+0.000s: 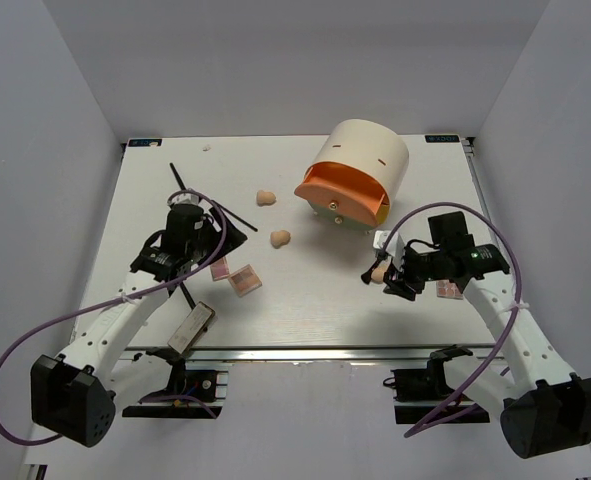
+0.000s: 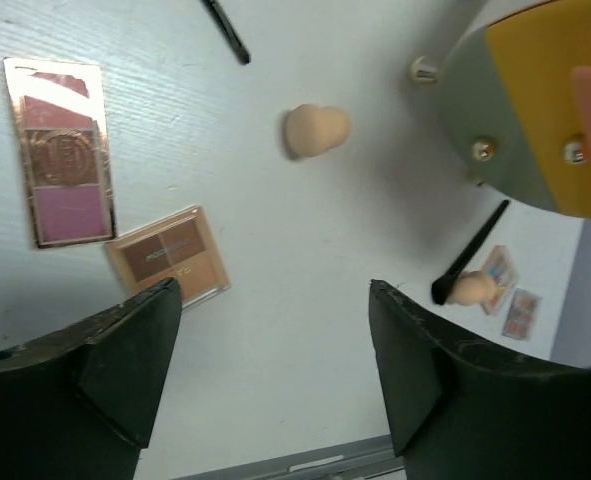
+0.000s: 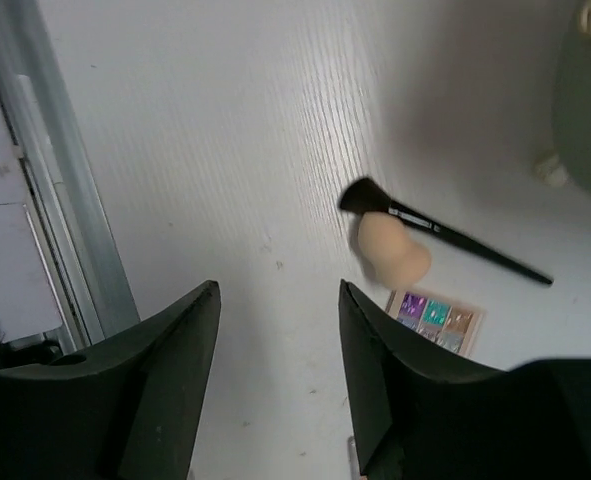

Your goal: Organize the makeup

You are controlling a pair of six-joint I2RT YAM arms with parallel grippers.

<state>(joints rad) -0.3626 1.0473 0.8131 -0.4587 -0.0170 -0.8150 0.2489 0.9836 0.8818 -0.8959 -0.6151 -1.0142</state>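
Observation:
My left gripper hangs open over bare table, nothing between its fingers. Beside it lie a pink palette and a brown palette. A peach sponge sits ahead of it, another sponge farther back. My right gripper is open and empty too. Just past its fingertips lie a third sponge, touching a thin black brush, and a multicoloured palette. A silvery compact rests at the front left edge.
The cream drawer unit stands at the back right with its orange-fronted drawer pulled out; its grey underside shows near my right gripper. More black brushes lie at the back left. The table's front rail runs close by.

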